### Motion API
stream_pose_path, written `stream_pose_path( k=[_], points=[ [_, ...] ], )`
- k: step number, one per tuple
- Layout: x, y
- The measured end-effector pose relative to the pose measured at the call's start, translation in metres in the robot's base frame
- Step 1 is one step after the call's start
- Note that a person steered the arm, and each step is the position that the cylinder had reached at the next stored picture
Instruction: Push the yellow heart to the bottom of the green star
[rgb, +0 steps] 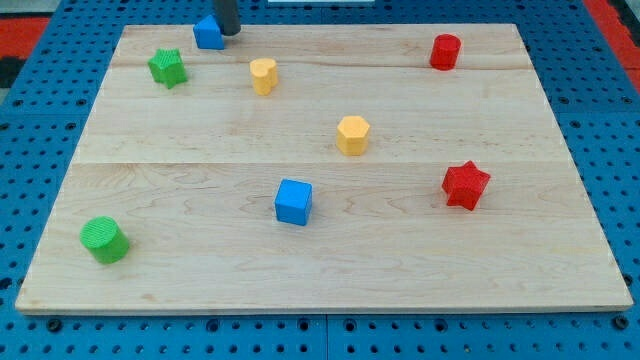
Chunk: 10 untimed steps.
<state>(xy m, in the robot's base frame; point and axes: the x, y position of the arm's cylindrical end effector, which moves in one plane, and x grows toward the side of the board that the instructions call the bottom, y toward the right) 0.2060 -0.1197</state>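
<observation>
The yellow heart (263, 75) lies near the view's top, left of centre. The green star (168, 67) lies to its left, slightly higher, near the board's top left corner. My tip (229, 33) is at the board's top edge, touching or just beside the right side of a blue block (208, 33). The tip is above and a little left of the yellow heart, and to the right of the green star. The rod runs out of the view's top.
A yellow hexagon block (353, 134) sits near the middle. A blue cube (294, 201) lies below centre. A red star (465, 185) is at the right, a red block (445, 51) at the top right, a green cylinder (104, 239) at the bottom left. The wooden board (560, 270) rests on blue pegboard.
</observation>
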Motion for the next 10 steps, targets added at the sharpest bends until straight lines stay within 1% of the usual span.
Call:
stream_pose_path(
  k=[1, 2, 3, 4, 5, 8, 9, 10],
  points=[
    [0.024, 0.062],
    [0.064, 0.094],
    [0.086, 0.089],
    [0.074, 0.050],
    [0.075, 0.029],
    [0.106, 0.025],
    [0.106, -0.010],
    [0.114, -0.026]
  ],
)
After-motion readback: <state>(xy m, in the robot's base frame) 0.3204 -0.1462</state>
